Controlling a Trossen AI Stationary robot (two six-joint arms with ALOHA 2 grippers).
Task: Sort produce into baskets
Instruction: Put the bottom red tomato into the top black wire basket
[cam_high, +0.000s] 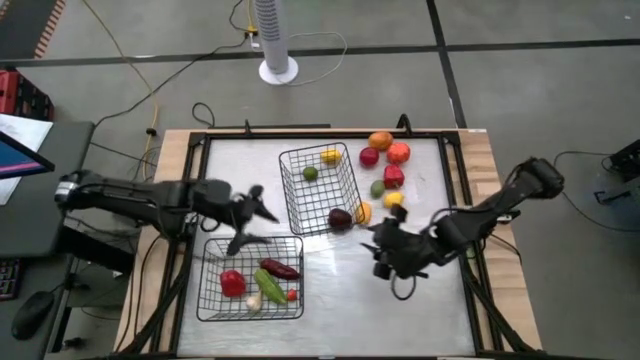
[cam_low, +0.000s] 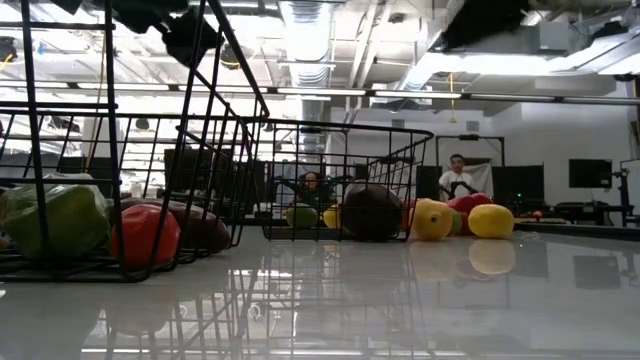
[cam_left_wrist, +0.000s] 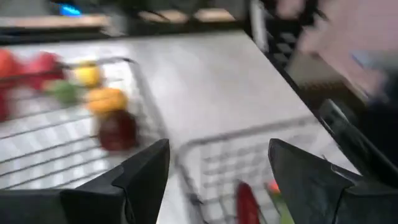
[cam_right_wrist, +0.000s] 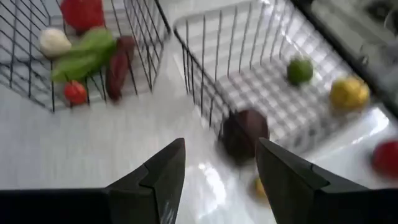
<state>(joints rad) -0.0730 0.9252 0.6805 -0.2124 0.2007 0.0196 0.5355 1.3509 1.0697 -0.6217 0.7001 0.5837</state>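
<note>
Fingers (cam_right_wrist: 163, 175) apart — both grippers empty

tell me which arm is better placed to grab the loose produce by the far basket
Right. Its end effector sits open and empty beside the loose yellow piece outside the far basket. The left end effector hovers over the near basket, farther off.

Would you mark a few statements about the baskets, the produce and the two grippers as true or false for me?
1. The left gripper holds a red pepper. False: its fingers are spread and empty above the near basket.
2. The far basket holds a green piece and a yellow piece. True.
3. The right gripper is open and holds nothing. True.
4. All produce is already in baskets. False: several pieces, such as an orange one, lie loose on the table.
</note>
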